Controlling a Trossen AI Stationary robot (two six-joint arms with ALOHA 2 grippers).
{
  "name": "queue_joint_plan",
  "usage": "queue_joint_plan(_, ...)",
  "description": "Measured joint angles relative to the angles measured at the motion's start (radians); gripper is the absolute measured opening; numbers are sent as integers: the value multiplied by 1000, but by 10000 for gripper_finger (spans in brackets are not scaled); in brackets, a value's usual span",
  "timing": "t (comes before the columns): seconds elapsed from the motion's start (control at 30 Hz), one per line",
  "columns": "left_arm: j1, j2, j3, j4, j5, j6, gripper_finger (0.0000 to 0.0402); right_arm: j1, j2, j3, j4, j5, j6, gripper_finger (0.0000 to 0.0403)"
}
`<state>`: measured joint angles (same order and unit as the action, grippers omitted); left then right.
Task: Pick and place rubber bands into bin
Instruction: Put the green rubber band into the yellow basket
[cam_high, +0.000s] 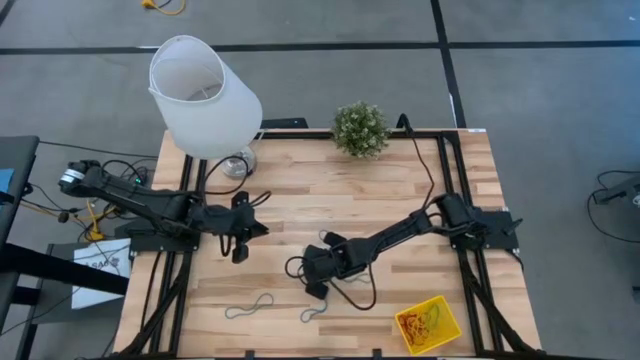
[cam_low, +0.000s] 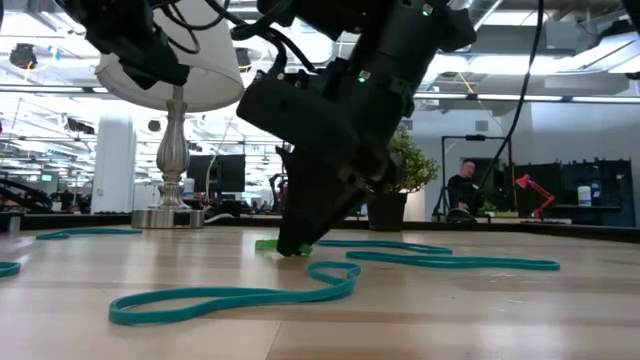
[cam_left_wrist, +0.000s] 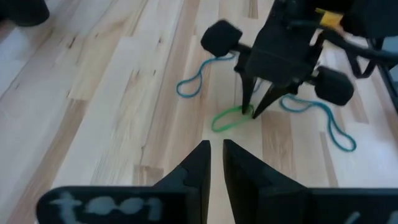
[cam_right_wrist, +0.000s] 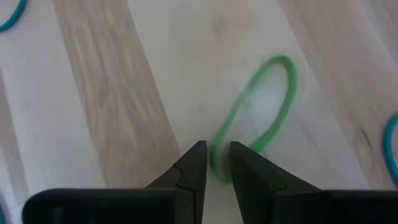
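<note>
A green rubber band (cam_right_wrist: 273, 106) lies flat on the wooden table near its middle, also seen as the green rubber band (cam_left_wrist: 230, 118). My right gripper (cam_right_wrist: 217, 155) has come down onto the end of that band, its fingers a narrow gap apart with the band's end between the tips. Its tips reach the tabletop in the low view (cam_low: 292, 248). My left gripper (cam_high: 258, 231) hangs above the table's left half, shut, with nothing in it. The yellow bin (cam_high: 428, 324) sits at the near right with several bands inside. My right gripper stands with one fingertip (cam_right_wrist: 198, 163) on either side of the green band's end (cam_right_wrist: 219, 167); whether the tips touch it I cannot tell. The fingers slant down from above and from the table's right. The band lies flat on the table.
Two grey-blue bands (cam_high: 250, 307) (cam_high: 318, 313) lie near the front edge. A black cable (cam_high: 352, 292) loops beside the right gripper. A white lampshade (cam_high: 205, 95) and a small plant (cam_high: 360, 128) stand at the far side.
</note>
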<state>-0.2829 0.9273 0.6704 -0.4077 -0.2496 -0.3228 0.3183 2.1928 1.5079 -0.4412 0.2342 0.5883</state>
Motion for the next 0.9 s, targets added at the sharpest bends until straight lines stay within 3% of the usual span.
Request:
queue_joint_plan(0.33,0,4,0,-3,0,-2,31,-21,2,6,-14,-12,-5,84)
queue_joint_plan(0.57,0,4,0,-5,0,-2,31,-21,-1,6,-14,-3,-91,8)
queue_joint_plan(0.73,0,4,0,-6,0,1,31,27,-89,2,-184,37,-44,3)
queue_joint_plan(0.9,0,4,0,-2,-16,5,31,142,-258,4,-516,172,191,2)
